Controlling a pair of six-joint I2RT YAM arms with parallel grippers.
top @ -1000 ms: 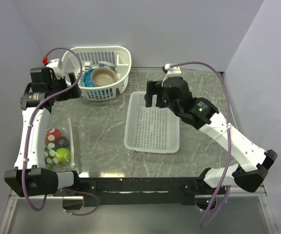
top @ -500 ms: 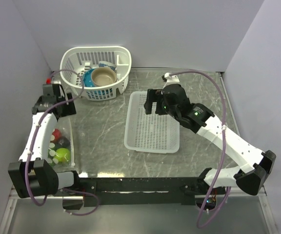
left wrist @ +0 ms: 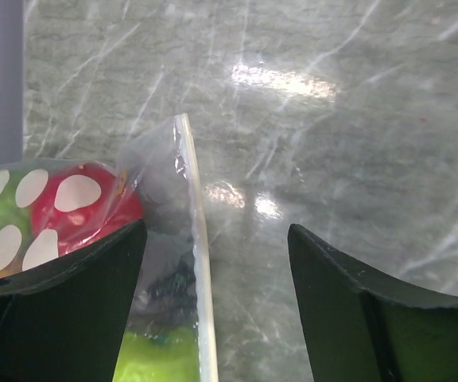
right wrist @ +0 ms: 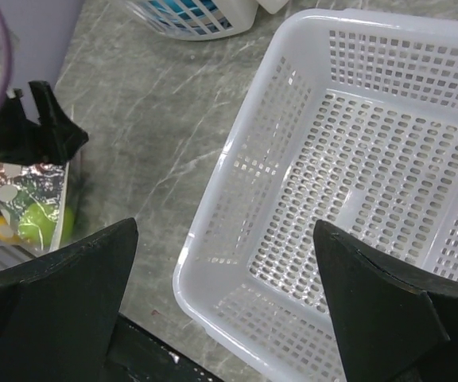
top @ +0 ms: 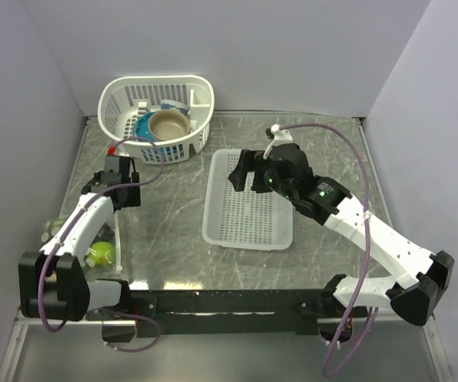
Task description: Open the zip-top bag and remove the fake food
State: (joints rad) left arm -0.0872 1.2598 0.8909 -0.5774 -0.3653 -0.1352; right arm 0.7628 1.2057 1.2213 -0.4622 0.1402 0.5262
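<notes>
The zip-top bag point(top: 103, 239) lies at the table's left edge, partly under my left arm, clear with white dots. In the left wrist view its zip strip point(left wrist: 195, 263) stands up between my spread fingers, closer to the left finger point(left wrist: 62, 310) and touching neither. The fake food shows through the plastic: a red piece point(left wrist: 82, 203) and a lime-green piece point(left wrist: 161, 358), the lime one also in the top view point(top: 102, 253). My left gripper point(top: 122, 197) point(left wrist: 213, 267) is open over the bag's zip edge. My right gripper point(top: 245, 177) point(right wrist: 225, 239) hangs open over the white mesh tray, holding nothing.
The white mesh tray point(top: 213, 231) point(right wrist: 261, 159) lies mid-table. A white basket point(top: 157, 79) with a bowl point(top: 169, 123) stands at the back left. In the right wrist view the bag point(right wrist: 22, 207) shows at the far left. A wall runs close along the left.
My left arm has swung from beside the basket toward me and down onto the bag's zip edge, its jaws narrowing somewhat. My right gripper has shifted slightly toward me over the tray.
</notes>
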